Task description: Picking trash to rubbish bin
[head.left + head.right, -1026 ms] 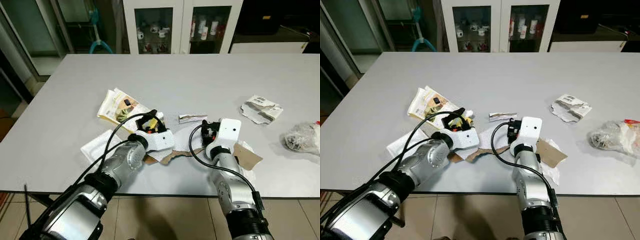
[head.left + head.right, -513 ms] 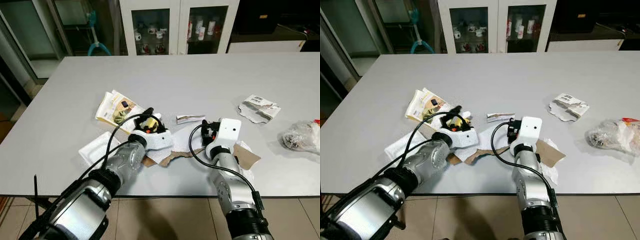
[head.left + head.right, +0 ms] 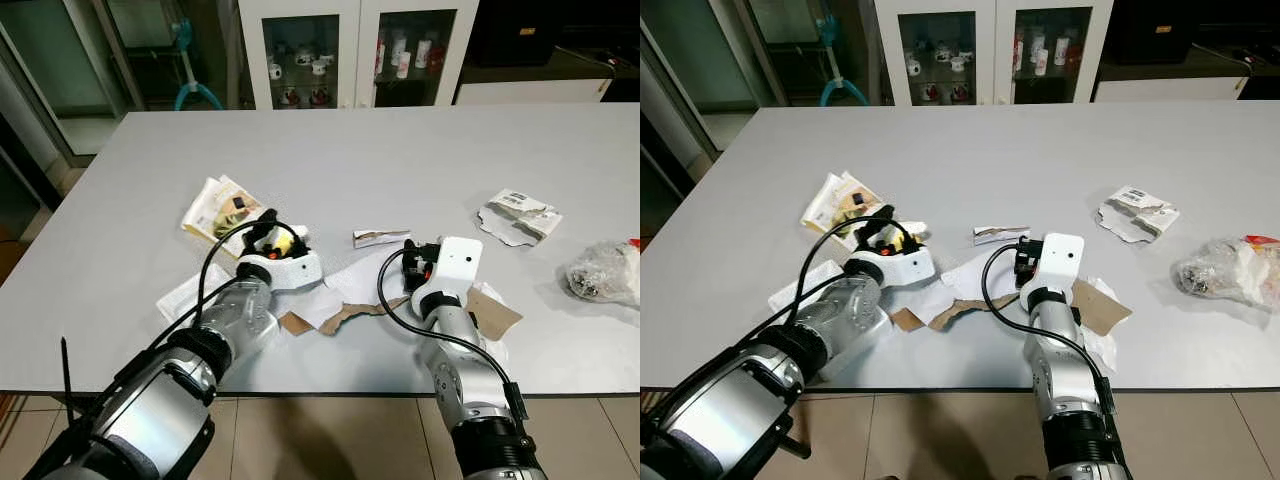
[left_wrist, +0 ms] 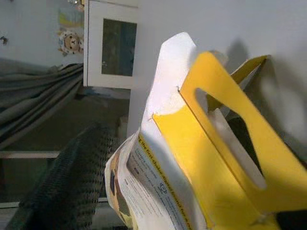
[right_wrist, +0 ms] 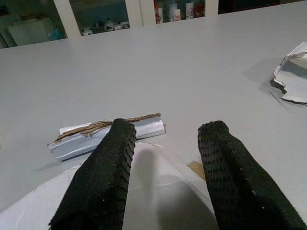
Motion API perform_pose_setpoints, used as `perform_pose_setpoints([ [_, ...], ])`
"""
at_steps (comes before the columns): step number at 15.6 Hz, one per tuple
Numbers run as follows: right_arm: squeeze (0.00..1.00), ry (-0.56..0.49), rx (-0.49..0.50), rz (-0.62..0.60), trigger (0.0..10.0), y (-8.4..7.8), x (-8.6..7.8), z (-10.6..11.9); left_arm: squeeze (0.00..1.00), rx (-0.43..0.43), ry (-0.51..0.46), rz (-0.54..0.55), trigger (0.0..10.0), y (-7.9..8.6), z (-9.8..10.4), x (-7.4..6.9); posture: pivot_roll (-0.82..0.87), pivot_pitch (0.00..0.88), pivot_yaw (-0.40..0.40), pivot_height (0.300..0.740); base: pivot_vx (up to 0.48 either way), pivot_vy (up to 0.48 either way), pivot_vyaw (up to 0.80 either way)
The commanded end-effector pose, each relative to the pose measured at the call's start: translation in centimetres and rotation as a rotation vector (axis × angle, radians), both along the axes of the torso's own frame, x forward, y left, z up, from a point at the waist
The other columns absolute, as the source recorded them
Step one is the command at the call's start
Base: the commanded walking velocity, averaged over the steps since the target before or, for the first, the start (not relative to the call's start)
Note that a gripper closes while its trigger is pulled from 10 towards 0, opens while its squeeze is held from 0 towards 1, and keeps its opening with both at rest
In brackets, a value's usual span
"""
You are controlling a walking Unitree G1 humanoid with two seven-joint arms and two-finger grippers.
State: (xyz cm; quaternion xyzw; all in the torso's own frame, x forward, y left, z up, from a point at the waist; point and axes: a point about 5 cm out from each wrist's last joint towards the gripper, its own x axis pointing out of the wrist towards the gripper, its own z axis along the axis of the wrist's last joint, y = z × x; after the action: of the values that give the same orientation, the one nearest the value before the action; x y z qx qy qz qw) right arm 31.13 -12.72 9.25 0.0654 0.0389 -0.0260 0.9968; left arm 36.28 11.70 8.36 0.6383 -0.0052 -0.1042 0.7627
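Print on yellow carton [image 4: 211, 158] unreadable; left gripper [image 3: 268, 236] clamps it. Right gripper [image 5: 165, 158] fingers apart nr torn strip [image 5: 105, 132]; table [image 3: 400, 150] far half free.

Grey table [image 3: 400, 150], scattered paper scraps [image 3: 519, 215]

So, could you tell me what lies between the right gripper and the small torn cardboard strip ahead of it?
Only white paper, then bare grey table, separates the open right gripper from the strip, per the right wrist view.

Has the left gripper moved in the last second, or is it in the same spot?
Yes. The left gripper, closed on a yellow package, has moved to the robot's left, away from the small torn strip and closer to the printed wrapper.
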Motion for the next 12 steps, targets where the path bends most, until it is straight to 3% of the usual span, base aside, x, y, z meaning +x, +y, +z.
perform_pose_setpoints([
  [1,0.0,-0.01,0.02,-0.015,10.0,-0.24,0.04,0.22,0.0,0.027,0.054,0.043,0.0,1.32,-1.25,-0.54,-0.03,0.02,0.065,0.74,0.0,0.0,0.0],
  [12,0.0,-0.008,0.025,-0.023,10.0,-0.26,0.01,0.13,0.0,0.055,0.025,0.04,0.0,1.82,-0.78,-0.26,-0.03,0.022,0.068,0.74,0.0,0.0,0.0],
])
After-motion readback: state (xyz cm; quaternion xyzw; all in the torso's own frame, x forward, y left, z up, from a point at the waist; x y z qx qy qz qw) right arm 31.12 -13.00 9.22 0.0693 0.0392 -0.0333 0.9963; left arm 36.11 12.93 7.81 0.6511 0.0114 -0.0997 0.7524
